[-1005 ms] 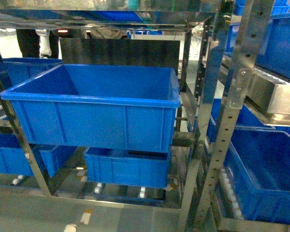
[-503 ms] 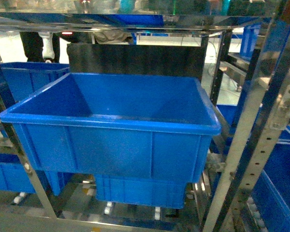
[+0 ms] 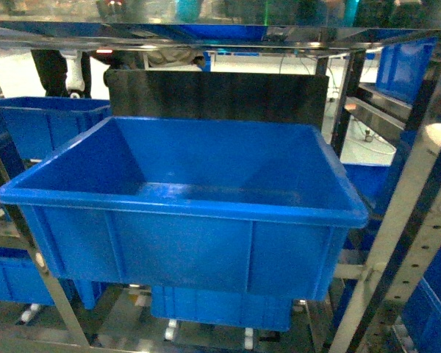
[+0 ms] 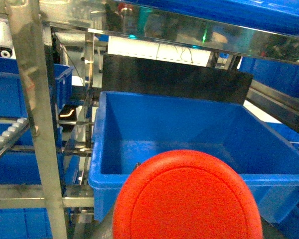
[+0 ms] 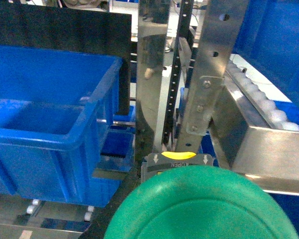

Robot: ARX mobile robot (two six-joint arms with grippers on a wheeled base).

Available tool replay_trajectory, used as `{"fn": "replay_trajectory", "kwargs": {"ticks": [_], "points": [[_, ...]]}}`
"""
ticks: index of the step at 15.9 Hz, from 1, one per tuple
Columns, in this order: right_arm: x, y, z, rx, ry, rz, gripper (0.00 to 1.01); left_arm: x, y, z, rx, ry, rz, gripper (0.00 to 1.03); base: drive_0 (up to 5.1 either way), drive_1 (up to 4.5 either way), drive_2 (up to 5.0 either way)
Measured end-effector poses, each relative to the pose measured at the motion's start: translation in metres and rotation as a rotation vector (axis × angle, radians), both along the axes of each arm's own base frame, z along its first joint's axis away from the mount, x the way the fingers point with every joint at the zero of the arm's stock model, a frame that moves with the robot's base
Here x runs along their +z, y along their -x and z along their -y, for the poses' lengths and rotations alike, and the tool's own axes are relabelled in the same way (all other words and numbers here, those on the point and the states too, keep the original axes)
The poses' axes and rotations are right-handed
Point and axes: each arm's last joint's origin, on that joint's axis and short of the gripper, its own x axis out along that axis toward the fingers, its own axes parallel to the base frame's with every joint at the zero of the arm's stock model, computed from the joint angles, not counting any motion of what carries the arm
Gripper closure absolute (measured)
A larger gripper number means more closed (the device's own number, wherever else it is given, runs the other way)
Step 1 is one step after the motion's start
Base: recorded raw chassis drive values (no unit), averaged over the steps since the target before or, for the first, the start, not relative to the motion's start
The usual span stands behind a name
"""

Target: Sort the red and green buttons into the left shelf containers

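Two buttons are showing: one red cap [image 4: 187,199] and one green cap [image 5: 202,206]; one large blue bin [image 3: 184,213] is sitting among several smaller blue bins

Red cap [image 4: 187,199] and green cap [image 5: 202,206] hide both tools.

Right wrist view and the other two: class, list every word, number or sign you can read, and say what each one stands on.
"OPEN", blurred but legible, with an arrow on each side: on the grey collar with the yellow band behind the round green button cap in the right wrist view.
Round red button cap: no text.
Large bright-blue plastic bin: no label or number visible.
Perforated steel shelf upright: no readable marks.
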Motion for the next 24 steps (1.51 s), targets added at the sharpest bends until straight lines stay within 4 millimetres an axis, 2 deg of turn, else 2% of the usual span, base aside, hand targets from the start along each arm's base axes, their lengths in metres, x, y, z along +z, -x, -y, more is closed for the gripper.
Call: {"fn": "replay_trajectory", "kwargs": {"ticks": [4,9,10,13,15,20,22,24], "points": [[0.000,0.000,0.000,0.000,0.000,0.000,0.74,0.000,0.000,0.000,-0.001,0.001,-0.001,0.79,-3.3,4.82,-1.7],[-0.005,-0.004,-0.001,0.032,-0.006,-0.021,0.75,0.000,0.000,0.000,0.001,0.002,-0.003,0.79,0.0,0.00,0.0],[-0.017,-0.022,-0.017,0.153,-0.020,-0.088,0.75,0.000,0.000,0.000,0.001,0.002,-0.003,0.79,0.0,0.00,0.0],[-0.017,-0.040,-0.042,0.242,-0.016,-0.064,0.75,0.000,0.000,0.000,0.001,0.002,-0.003,0.79,0.0,0.00,0.0],[-0.025,-0.051,-0.063,0.292,-0.010,-0.098,0.75,0.000,0.000,0.000,0.001,0.002,-0.003,0.79,0.0,0.00,0.0],[-0.049,-0.075,-0.088,0.329,-0.012,-0.174,0.75,0.000,0.000,0.000,0.001,0.001,-0.003,0.79,0.0,0.00,0.0],[-0.062,-0.094,-0.095,0.310,-0.006,-0.233,0.75,0.000,0.000,0.000,0.001,0.001,-0.003,0.79,0.0,0.00,0.0],[-0.073,-0.122,-0.107,0.326,-0.012,-0.310,0.75,0.000,0.000,0.000,0.001,0.001,-0.003,0.79,0.0,0.00,0.0]]}}
